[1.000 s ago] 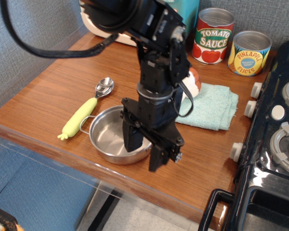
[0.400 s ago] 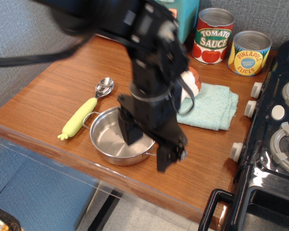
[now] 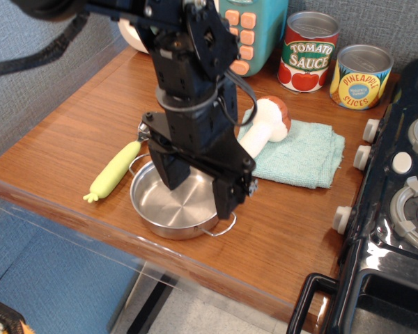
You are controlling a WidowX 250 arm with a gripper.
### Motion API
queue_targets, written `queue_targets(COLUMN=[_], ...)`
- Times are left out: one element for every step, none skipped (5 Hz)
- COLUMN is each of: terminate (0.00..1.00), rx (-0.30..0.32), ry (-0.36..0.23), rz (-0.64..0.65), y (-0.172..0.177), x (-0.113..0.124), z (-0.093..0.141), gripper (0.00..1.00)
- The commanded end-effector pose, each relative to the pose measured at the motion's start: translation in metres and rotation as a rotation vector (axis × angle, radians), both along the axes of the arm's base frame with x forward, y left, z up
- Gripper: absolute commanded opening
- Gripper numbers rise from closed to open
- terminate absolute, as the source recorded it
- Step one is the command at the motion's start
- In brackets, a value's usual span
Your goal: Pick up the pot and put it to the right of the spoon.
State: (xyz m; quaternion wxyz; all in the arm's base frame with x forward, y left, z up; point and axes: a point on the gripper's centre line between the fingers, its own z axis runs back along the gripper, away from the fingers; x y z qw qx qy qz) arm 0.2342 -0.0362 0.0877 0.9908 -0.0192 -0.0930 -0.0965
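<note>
The shiny steel pot (image 3: pixel 166 209) stands upright on the wooden table near its front edge, with one wire loop handle showing at its right and one at its left. The spoon (image 3: pixel 115 170) lies just left of the pot, its yellow-green handle pointing to the front left. Its metal bowl is mostly hidden behind the arm. My gripper (image 3: pixel 195 198) hangs over the pot's right half, open, its black fingers (image 3: pixel 223 198) spread wide, with nothing between them. One finger is over the pot's inside, the other over its right rim.
A toy mushroom (image 3: pixel 266 125) lies on a teal cloth (image 3: pixel 306 156) right of the arm. A tomato sauce can (image 3: pixel 308 52) and a pineapple can (image 3: pixel 362 76) stand at the back. A black stove (image 3: pixel 397 209) borders the right side. A teal toy with orange buttons (image 3: pixel 247 28) is at the back.
The arm has risen and turned, and the gripper still sits over the pot's right half. The pot has turned a little clockwise; the spoon has stayed in place.
</note>
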Motion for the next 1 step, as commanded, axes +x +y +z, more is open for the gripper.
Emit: queue_targets(terminate=[1.0], rx=[-0.008], ry=[-0.031], rz=[0.004], y=[0.0033], x=[-0.0027], z=[0.0102], gripper=[1.0])
